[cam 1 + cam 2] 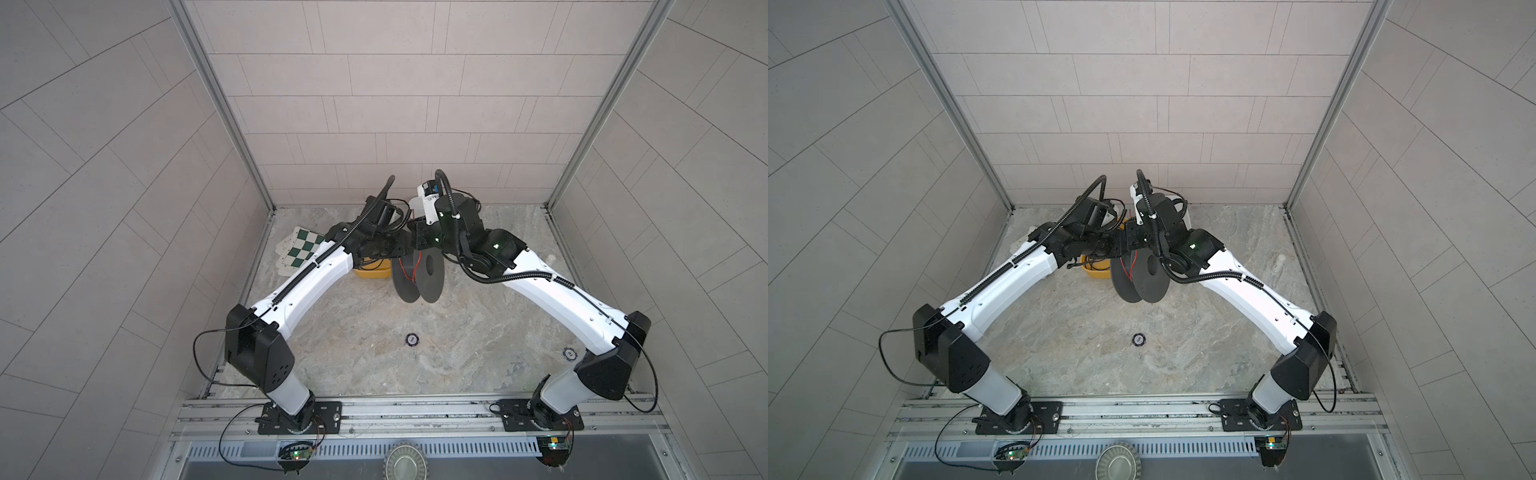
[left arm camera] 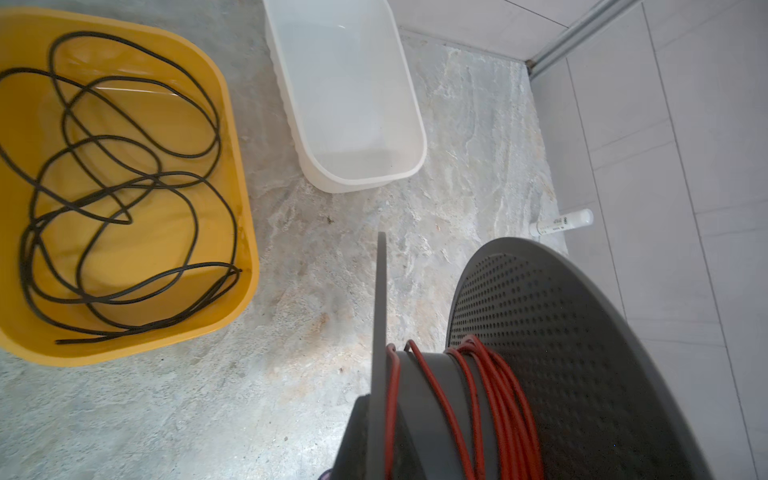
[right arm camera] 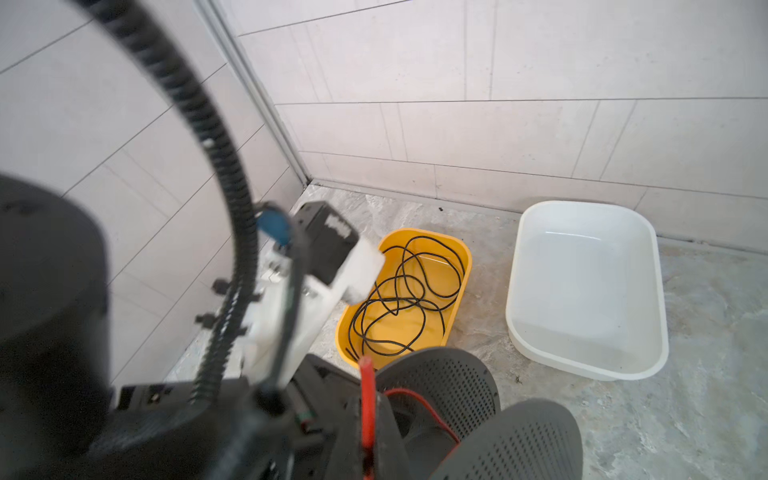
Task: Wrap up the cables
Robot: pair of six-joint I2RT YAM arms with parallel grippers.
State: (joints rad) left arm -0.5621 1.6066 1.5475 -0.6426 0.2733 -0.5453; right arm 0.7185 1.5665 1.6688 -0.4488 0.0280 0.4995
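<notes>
Thin red wire (image 2: 494, 395) lay coiled round grey perforated plastic spool (image 2: 582, 353), left tool (image 2: 376, 411) clamped that spool, right tool (image 3: 365, 449) pinched the wire

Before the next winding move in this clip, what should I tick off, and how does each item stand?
1. Left gripper shut on the spool flange: ok.
2. Right gripper shut on the red wire: ok.
3. Wire turns sit on the hub: ok, though bunched toward one flange.
4. Black cable lies in the yellow tub, apart from the spool: ok.
5. How much red wire is left to wind: cannot tell.
</notes>
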